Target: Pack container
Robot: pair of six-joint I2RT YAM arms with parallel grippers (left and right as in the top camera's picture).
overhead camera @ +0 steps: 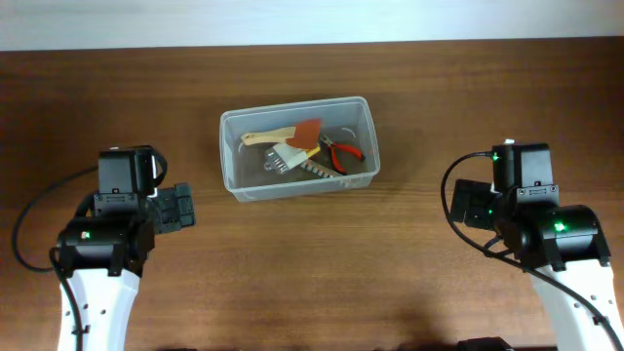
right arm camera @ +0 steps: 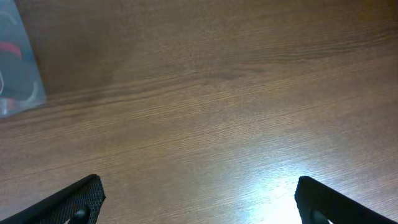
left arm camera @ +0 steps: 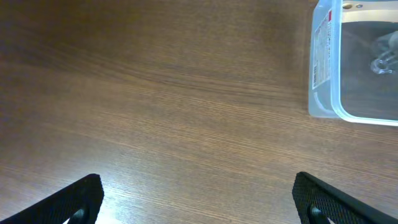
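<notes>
Sitting on table [overhead camera: 312,278], container [overhead camera: 292,188] rim well apart from left pincer [overhead camera: 178,207] and right pincer [overhead camera: 471,203], both spread wide

Dark brown wood-grain table [overhead camera: 312,253], filling nearly the whole overhead view, with a pale white strip [overhead camera: 312,19] along its far edge. At the far middle lie small tools grouped close together: red-handled pliers [overhead camera: 343,151] at right, a pale wooden-handled tool [overhead camera: 268,137] at left, a flat orange-brown piece [overhead camera: 308,131] between them, and a silver toothed metal piece [overhead camera: 292,161] on the near side.
</notes>
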